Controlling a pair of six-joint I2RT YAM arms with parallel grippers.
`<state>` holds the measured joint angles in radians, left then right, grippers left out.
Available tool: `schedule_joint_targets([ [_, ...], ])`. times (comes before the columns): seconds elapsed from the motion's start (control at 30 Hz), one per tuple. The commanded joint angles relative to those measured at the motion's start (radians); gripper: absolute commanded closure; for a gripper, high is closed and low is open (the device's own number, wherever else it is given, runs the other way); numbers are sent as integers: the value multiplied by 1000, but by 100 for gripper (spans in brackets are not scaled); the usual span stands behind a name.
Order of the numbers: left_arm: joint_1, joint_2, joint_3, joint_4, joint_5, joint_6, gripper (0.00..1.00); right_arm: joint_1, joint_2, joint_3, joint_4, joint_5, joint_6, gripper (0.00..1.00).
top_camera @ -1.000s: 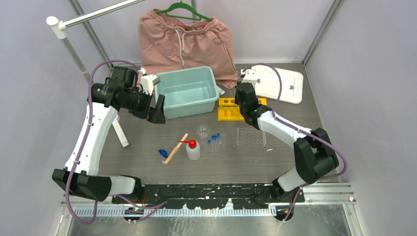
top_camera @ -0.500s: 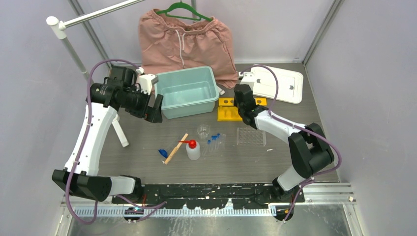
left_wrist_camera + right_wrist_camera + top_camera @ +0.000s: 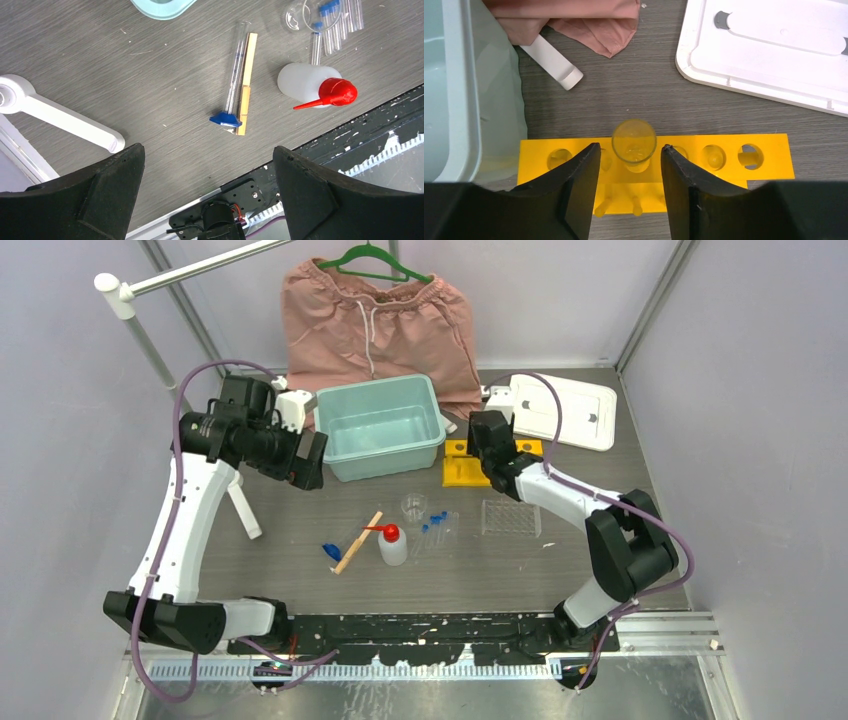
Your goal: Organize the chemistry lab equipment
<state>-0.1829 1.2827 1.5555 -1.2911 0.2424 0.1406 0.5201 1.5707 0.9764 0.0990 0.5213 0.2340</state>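
Vertically — tube [image 3: 634, 141] in yellow rack [image 3: 774, 172]

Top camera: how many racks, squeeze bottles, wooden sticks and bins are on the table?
racks: 2, the yellow rack and the clear rack
squeeze bottle: 1
wooden stick: 1
teal bin: 1
total: 5

High overhead, whole table [image 3: 580, 560]; wrist cameras close, facing down
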Motion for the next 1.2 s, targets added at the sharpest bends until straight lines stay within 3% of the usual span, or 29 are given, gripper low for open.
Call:
schedule_joint_targets([
  [0.0, 3, -31, 42, 33, -40, 20, 0, 11, -23, 45, 10, 21, 1, 41],
  [0.23, 3, -30, 62, 23, -49, 18, 0, 27, -145, 106, -76, 69, 9, 35],
  [0.4, 7, -22, 87, 8, -41, 11, 0, 60, -228, 252, -352, 80, 153, 40],
  [0.5, 10, -16, 100, -4, -27, 2, 0, 74, -236, 331, -555, -12, 278, 44],
  [0.67, 10, -18, 98, -16, -12, -2, 0, 189, -207, 296, -750, -135, 434, 49],
  [0.83, 10, -33, 88, -27, 4, -1, 0, 299, -137, 199, -747, -123, 539, 59],
  [1.17, 10, -42, 80, -37, 1, -4, 0, 305, -43, 87, -666, -141, 614, 67],
])
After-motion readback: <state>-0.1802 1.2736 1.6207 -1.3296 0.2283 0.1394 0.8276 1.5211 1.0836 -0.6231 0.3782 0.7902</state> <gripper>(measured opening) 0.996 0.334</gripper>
